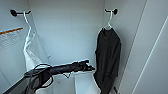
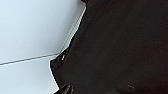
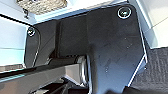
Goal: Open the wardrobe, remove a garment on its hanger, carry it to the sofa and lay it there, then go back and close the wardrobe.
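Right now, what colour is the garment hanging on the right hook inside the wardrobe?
Black, plain with no pattern. The garment shows best in the head view, hanging from a white hanger.

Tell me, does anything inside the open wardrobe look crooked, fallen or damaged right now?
Nothing stands out. The black garment hangs limp from its white hanger on a dark hook, and a white shirt hangs likewise opposite. The left gripper is close beside the black garment.

The open wardrobe carries everything here. At the upper left of the frame a dark peg holds a white shirt; at the upper right, another peg bears the white hanger with the black garment hanging limp.
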